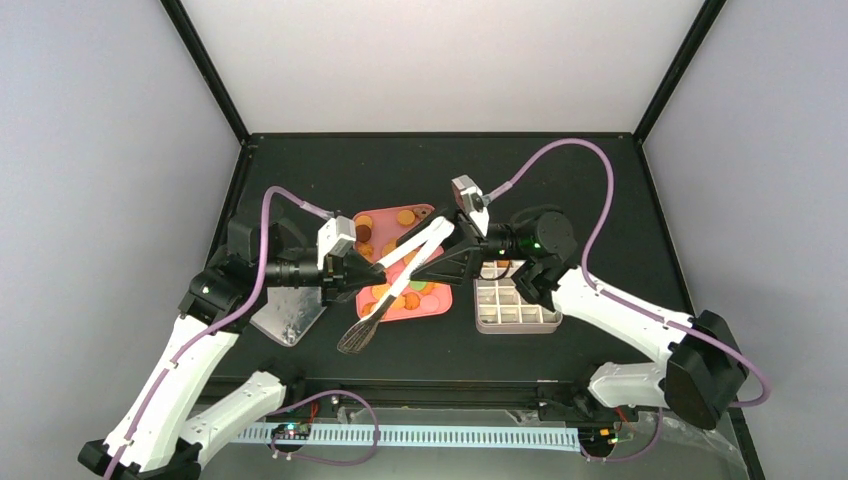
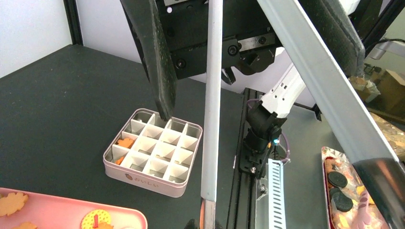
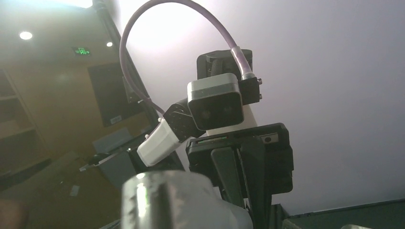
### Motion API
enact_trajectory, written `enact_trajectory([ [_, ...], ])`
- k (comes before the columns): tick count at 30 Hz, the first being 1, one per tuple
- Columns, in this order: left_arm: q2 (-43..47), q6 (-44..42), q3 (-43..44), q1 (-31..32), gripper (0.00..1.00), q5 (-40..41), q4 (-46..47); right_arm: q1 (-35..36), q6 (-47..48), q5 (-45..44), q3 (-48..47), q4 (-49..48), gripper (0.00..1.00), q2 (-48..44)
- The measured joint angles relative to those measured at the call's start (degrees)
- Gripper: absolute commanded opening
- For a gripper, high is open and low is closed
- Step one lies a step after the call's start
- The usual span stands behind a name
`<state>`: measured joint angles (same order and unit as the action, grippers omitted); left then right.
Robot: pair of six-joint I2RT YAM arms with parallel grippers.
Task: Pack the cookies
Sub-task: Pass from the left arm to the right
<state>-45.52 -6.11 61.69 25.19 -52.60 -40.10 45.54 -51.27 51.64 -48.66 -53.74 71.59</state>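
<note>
Pinching tongs (image 2: 210, 119) tight with left gripper (image 1: 348, 271); right gripper (image 1: 432, 250) spread wide around them. Lots of cookies (image 1: 405, 216) on pink tray (image 1: 440, 310), some in tin (image 2: 143, 172). Red writing (image 2: 142, 180) on tin too tiny to read.

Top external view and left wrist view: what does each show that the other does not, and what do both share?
Only the top external view shows the metal plate and the left arm. Only the left wrist view shows a packet of dark discs at the frame's right edge. Both show the tongs, the box, the pink tray and cookies.
</note>
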Motion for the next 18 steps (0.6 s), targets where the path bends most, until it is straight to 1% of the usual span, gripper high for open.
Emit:
enact_trajectory([
  [5,0.0,0.9,0.0,0.0,0.01,-0.4,0.9,1.4,-0.4,-0.2,-1.9,-0.8,0.76,1.9],
  [10,-0.3,1.2,0.0,0.0,0.02,-0.4,1.1,1.7,-3.1,-1.4,-2.2,-5.2,0.68,4.0],
  [14,-0.3,1.2,0.0,-0.1,0.02,-0.2,1.1,2.2,-6.1,-1.4,-2.8,-8.2,0.64,6.2],
  [18,-0.2,1.2,0.0,-0.1,0.02,-0.2,1.2,2.7,-7.2,-0.4,-3.8,-9.1,0.62,7.2],
])
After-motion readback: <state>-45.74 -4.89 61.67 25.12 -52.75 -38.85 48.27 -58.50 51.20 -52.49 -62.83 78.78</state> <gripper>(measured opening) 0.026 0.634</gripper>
